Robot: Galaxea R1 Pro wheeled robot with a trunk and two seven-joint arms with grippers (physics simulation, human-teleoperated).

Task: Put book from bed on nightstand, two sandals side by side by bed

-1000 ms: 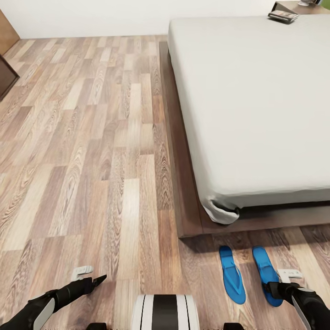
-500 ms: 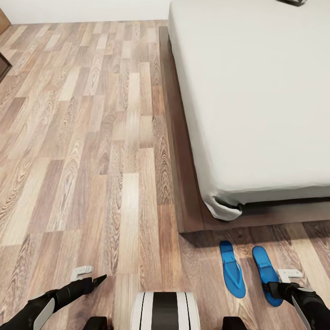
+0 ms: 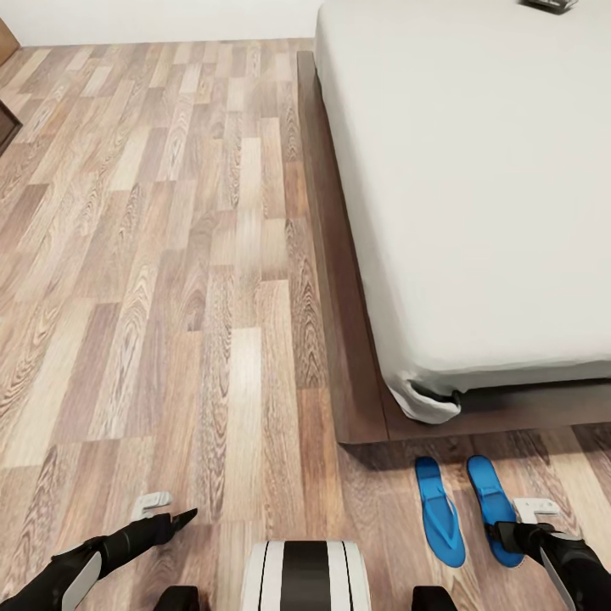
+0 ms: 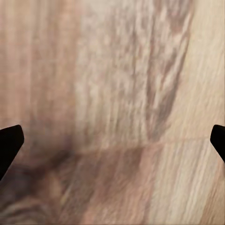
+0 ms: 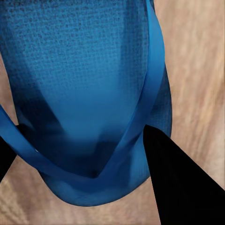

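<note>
Two bright blue sandals lie on the wood floor off the bed's [image 3: 475, 195] near corner, pointing away from it. The left sandal [image 3: 441, 513] lies free. My right gripper [image 3: 501, 536] is shut on the right sandal [image 3: 489, 496] at its near end. In the right wrist view that sandal [image 5: 84, 79] and its straps sit between the dark fingers [image 5: 180, 187]. My left gripper [image 3: 182, 518] hangs open over bare floor, its fingertips [image 4: 9, 145] wide apart. The book [image 3: 547, 4] rests on the mattress at the far edge of the head view.
The bed's dark wooden platform frame [image 3: 335, 280] juts out along the floor beside the mattress. A dark cabinet corner [image 3: 5, 119] shows at the far left. Wide wood flooring [image 3: 170, 255] stretches left of the bed. My base [image 3: 305, 577] is at the bottom.
The view has tilted down and shifted, so the bed and the left sandal slid right. The right sandal stayed with my right gripper, and the gap between the sandals has narrowed.
</note>
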